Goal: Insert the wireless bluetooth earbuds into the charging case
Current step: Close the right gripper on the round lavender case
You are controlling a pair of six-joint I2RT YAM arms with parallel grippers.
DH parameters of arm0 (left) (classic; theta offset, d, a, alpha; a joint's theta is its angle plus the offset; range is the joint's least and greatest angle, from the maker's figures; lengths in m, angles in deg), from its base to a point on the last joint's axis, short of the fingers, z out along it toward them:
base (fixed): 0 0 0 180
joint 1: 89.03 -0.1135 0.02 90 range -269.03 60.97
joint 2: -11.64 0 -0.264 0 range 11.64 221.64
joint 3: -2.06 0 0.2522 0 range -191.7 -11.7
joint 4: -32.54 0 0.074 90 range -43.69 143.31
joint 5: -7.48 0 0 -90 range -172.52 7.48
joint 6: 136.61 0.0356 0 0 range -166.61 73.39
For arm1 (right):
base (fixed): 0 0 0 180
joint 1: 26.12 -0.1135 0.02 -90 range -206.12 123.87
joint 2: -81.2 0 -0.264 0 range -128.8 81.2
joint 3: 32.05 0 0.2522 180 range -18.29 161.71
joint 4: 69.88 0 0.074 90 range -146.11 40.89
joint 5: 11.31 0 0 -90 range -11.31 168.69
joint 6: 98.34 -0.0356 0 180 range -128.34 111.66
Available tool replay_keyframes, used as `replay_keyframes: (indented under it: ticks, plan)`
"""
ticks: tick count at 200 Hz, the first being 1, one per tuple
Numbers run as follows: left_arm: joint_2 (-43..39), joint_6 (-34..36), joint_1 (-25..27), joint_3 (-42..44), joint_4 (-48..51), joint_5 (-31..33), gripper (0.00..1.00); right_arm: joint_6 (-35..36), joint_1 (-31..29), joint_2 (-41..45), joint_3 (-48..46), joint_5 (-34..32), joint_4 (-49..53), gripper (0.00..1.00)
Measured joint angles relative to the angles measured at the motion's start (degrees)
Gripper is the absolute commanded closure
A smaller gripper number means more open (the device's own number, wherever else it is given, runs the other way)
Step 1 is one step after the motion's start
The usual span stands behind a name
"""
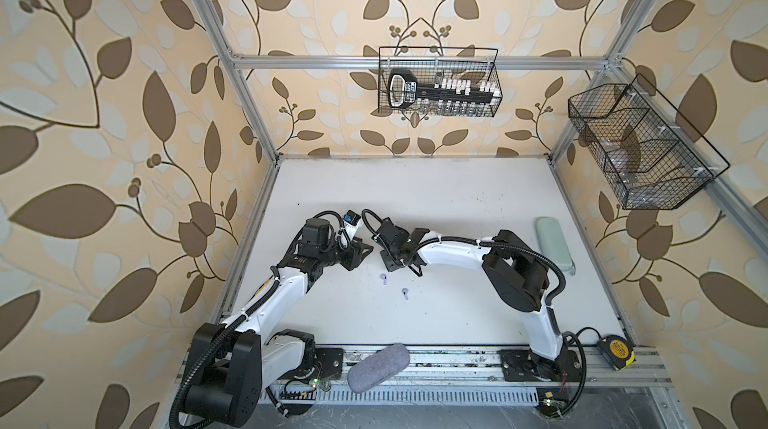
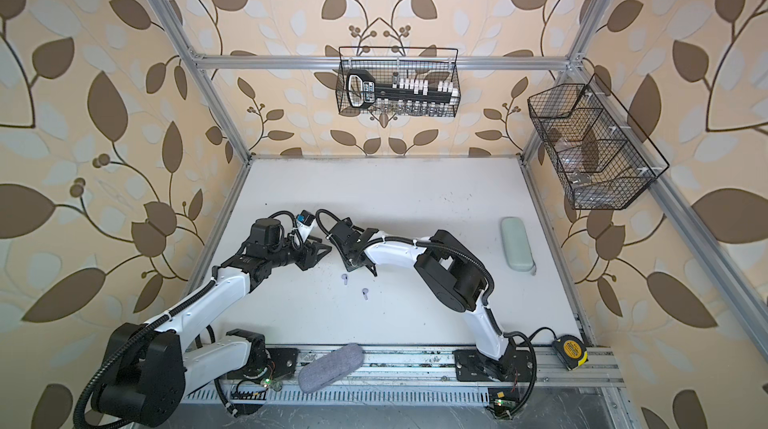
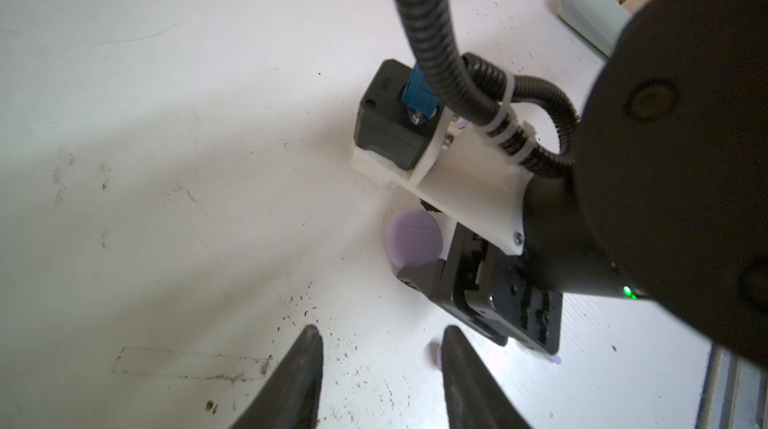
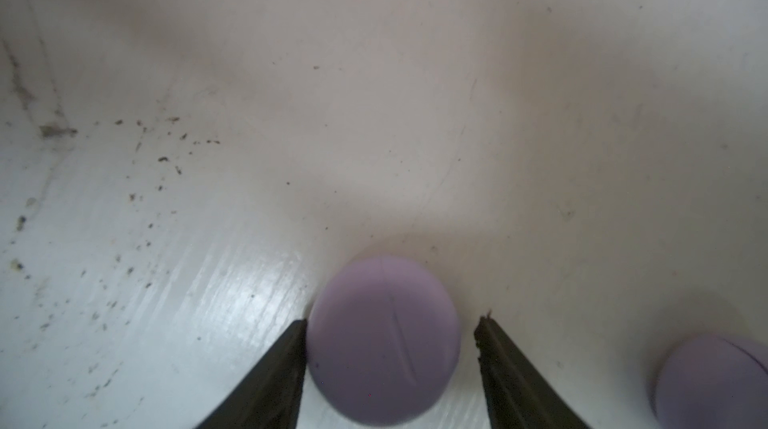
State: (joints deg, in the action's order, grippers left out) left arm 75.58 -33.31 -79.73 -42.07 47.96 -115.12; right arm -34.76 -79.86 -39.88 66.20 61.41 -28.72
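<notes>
Case [image 4: 384, 348] sits between my open right gripper [image 4: 392, 321] jaws. My left gripper [image 3: 382, 329] is open, empty. Next, I think, one earbud [image 1: 382, 278] needs a careful pinch.

Bright even light, blurry wrist views

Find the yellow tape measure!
In both top views the tape measure sits on the front metal rail, far right, beside the right arm's base.

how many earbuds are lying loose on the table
2 earbuds: one near the middle, another just right of it, closer to the camera. More may be hidden.
</notes>
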Motion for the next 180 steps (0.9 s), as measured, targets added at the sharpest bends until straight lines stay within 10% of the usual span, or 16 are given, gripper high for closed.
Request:
replay_keyframes:
  ticks: [180]
  plan:
    - [0.6, 0.0, 0.0, -0.7, 0.3, 0.0, 0.51, 11.4, 2.3, 1.4, -2.3, 5.6, -2.4, 0.36]
